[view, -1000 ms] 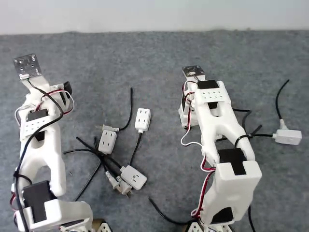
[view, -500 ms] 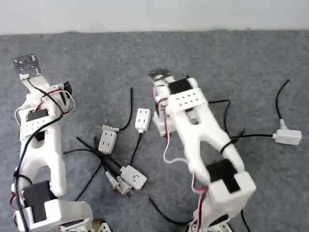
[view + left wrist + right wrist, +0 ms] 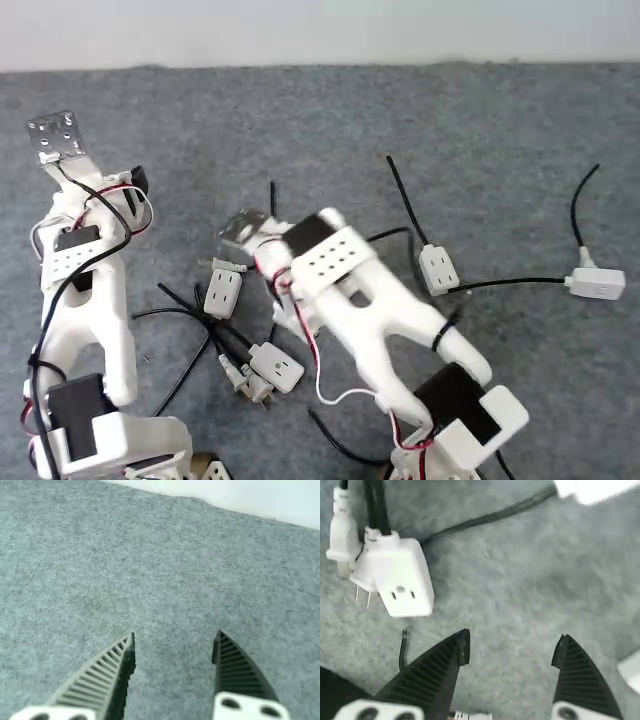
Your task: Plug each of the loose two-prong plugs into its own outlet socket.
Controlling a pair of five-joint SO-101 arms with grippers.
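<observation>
Right arm has swung left over the central cable cluster; right gripper (image 3: 514,640) gapes wide, holding nothing, near an outlet socket (image 3: 402,582) and loose two-prong plug (image 3: 362,577); left gripper (image 3: 175,637) likewise spread, unloaded; grasp pending.

Grey carpet (image 3: 480,120) meets a pale wall (image 3: 320,30) behind.

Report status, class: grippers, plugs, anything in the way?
Left gripper open over bare carpet. Right gripper open near outlet socket, two-prong plug loose beside it. Black cords crowd that socket.
</observation>
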